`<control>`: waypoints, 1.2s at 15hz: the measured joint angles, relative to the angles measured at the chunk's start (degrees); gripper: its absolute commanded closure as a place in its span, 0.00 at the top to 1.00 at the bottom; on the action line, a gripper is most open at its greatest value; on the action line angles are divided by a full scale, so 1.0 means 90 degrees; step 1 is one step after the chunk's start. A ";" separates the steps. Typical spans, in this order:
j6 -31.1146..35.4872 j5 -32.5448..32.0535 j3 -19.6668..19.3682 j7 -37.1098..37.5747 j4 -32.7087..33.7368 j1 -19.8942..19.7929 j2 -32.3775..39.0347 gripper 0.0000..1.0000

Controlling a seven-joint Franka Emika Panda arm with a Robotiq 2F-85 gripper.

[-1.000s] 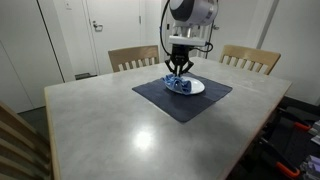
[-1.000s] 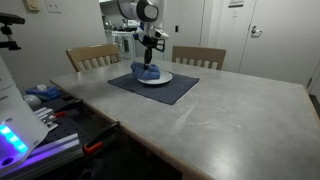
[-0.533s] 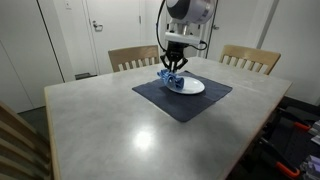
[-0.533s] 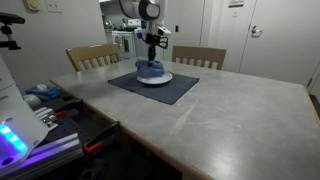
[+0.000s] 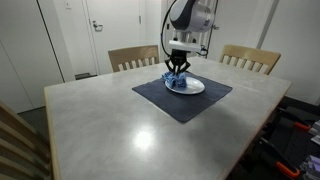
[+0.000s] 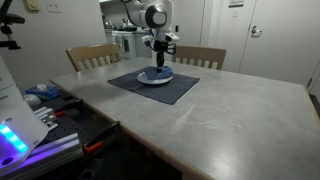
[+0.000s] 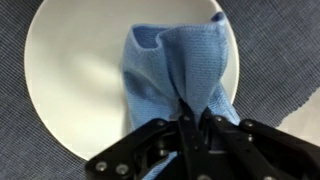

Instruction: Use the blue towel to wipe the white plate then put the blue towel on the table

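Note:
The blue towel (image 7: 170, 70) is bunched up and pinched between my gripper's (image 7: 193, 118) fingers. It drapes down onto the white plate (image 7: 75, 75). In both exterior views the gripper (image 5: 178, 70) (image 6: 159, 64) hangs straight down over the plate (image 5: 193, 88) (image 6: 165, 78), shut on the towel (image 5: 176, 81) (image 6: 153, 73). The plate rests on a dark blue placemat (image 5: 180, 100) (image 6: 150, 88) on the grey table (image 5: 100, 125) (image 6: 230, 115).
Wooden chairs (image 5: 133, 58) (image 5: 250, 58) stand at the table's far side. Another chair back (image 5: 15, 140) is at the near corner. A bench with tools and a lit device (image 6: 25, 135) stands beside the table. Doors and a wall are behind.
The gripper with the towel has shifted across the plate, sideways and back, dragging the towel over the plate's surface. It stays shut on the towel.

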 measured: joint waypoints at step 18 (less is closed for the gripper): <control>-0.1484 0.0366 0.0333 -0.0666 -0.0567 -0.0277 -0.0545 0.03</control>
